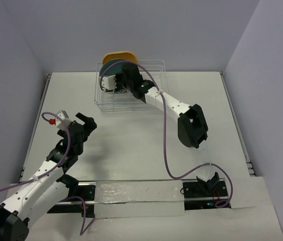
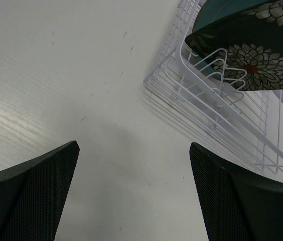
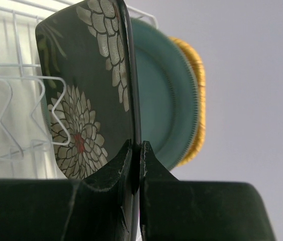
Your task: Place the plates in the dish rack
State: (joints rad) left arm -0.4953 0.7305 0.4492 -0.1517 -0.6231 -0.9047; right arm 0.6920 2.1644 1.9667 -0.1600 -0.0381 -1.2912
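Dark floral plate [image 3: 84, 85], pinched in my right claw [image 3: 136, 151], may tip against the teal plate [image 3: 166, 108] if it misses the dish rack [image 1: 106, 103] dividers.

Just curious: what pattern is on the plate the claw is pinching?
The plate is dark with white, red-centred flowers; clearest in the right wrist view.

Your top view looks down on the dish rack [image 1: 109, 103]; both wrist cameras face it closer, the right nearest.
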